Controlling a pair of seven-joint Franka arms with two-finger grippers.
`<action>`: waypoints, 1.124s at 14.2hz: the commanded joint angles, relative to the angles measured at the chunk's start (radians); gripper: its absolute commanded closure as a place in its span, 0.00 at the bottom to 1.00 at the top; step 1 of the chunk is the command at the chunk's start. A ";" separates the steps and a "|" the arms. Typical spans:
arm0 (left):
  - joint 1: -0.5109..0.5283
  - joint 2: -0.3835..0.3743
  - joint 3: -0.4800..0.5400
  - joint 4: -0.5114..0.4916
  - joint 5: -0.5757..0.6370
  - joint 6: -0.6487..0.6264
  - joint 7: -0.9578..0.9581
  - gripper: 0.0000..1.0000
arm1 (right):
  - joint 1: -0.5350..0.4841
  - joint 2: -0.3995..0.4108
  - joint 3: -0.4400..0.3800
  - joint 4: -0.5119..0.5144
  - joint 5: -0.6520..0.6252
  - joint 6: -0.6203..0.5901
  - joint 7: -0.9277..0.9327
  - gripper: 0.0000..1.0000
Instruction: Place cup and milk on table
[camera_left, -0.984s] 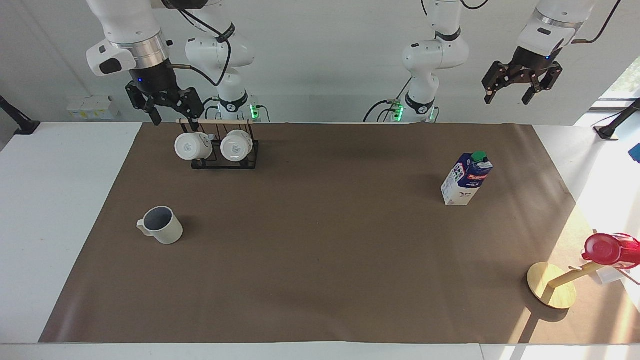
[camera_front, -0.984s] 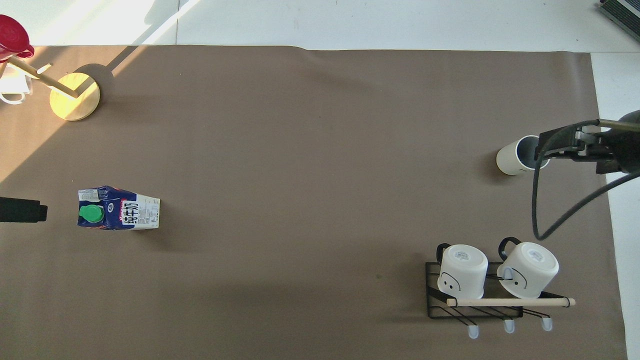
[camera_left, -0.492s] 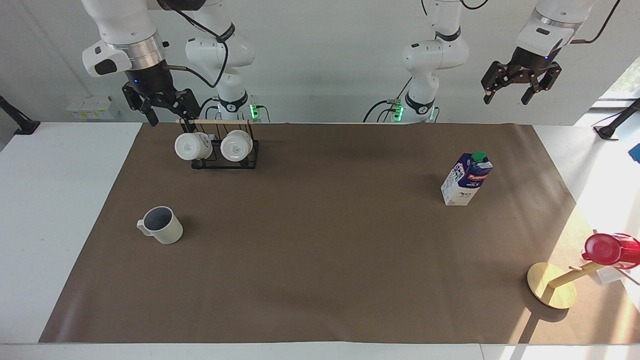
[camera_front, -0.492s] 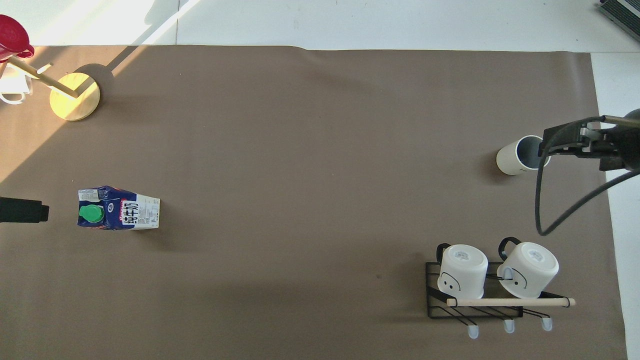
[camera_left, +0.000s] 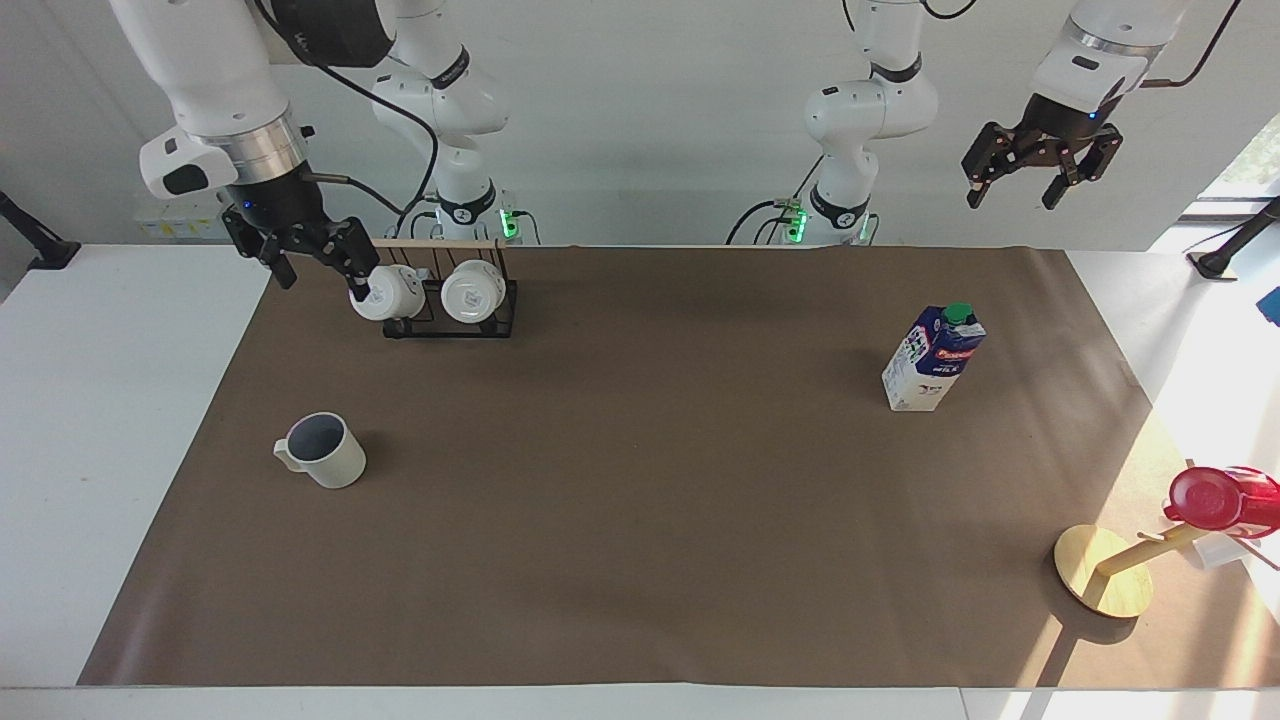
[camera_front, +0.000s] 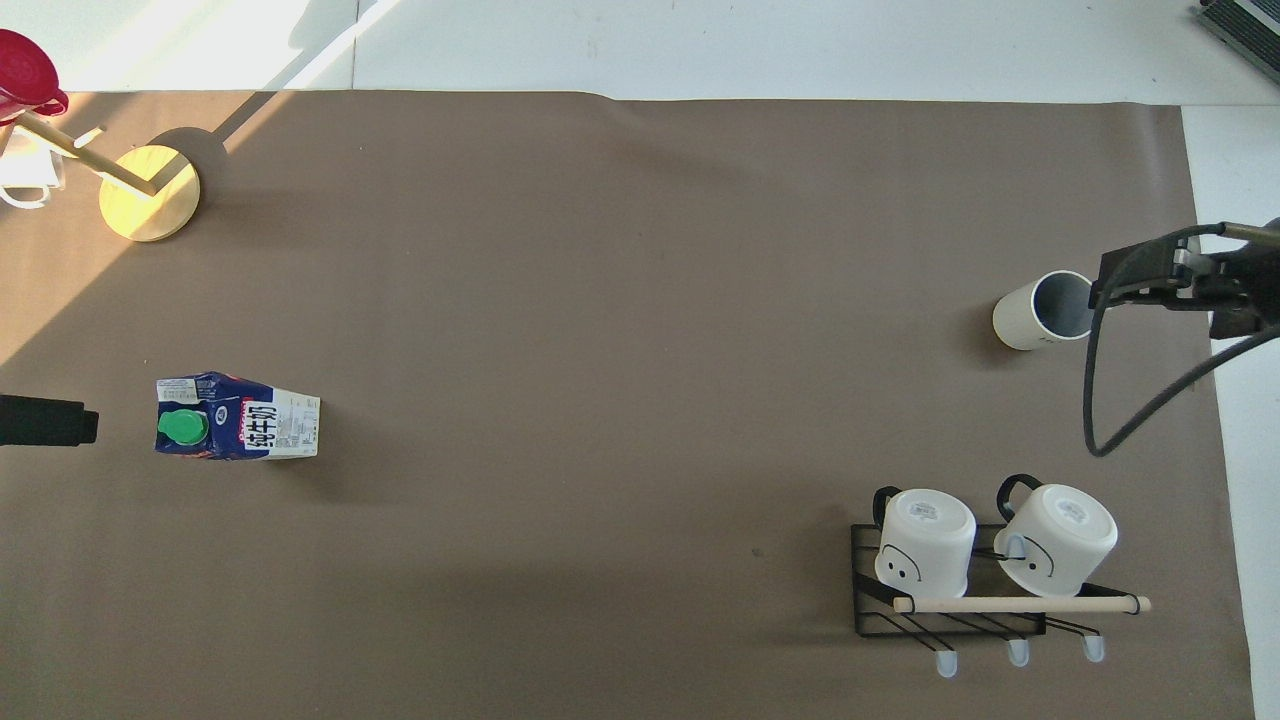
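Table (camera_left: 120, 420) with mat (camera_left: 640, 520), cup (camera_left: 325, 452), milk (camera_left: 932, 357)

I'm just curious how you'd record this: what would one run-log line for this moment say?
cup: upright on mat | milk: upright on mat | right gripper: open, raised beside mug rack | left gripper: open, raised, waiting

Across the last second the right hand (camera_left: 318, 262) has come down and swung outward toward the right arm's end of the desk (camera_left: 110, 400), dropping only slightly and staying high above the table, where it now overlaps the outer mug (camera_left: 385, 293) in the facing view. Seen from overhead, the right hand (camera_front: 1165, 285) has slid a little off the cream mug (camera_front: 1040, 310), leaving more of its dark inside uncovered. The left hand (camera_left: 1040, 170) has stayed still.
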 joint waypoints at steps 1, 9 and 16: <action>0.003 -0.002 -0.002 0.010 -0.016 -0.018 -0.003 0.00 | -0.033 0.071 0.007 0.002 -0.018 0.073 -0.071 0.00; 0.003 -0.013 -0.004 -0.105 -0.016 0.049 0.014 0.00 | -0.091 0.128 0.007 -0.219 -0.018 0.328 -0.185 0.00; 0.014 -0.053 -0.002 -0.357 -0.016 0.303 0.081 0.00 | -0.093 0.166 0.007 -0.359 -0.018 0.475 -0.252 0.00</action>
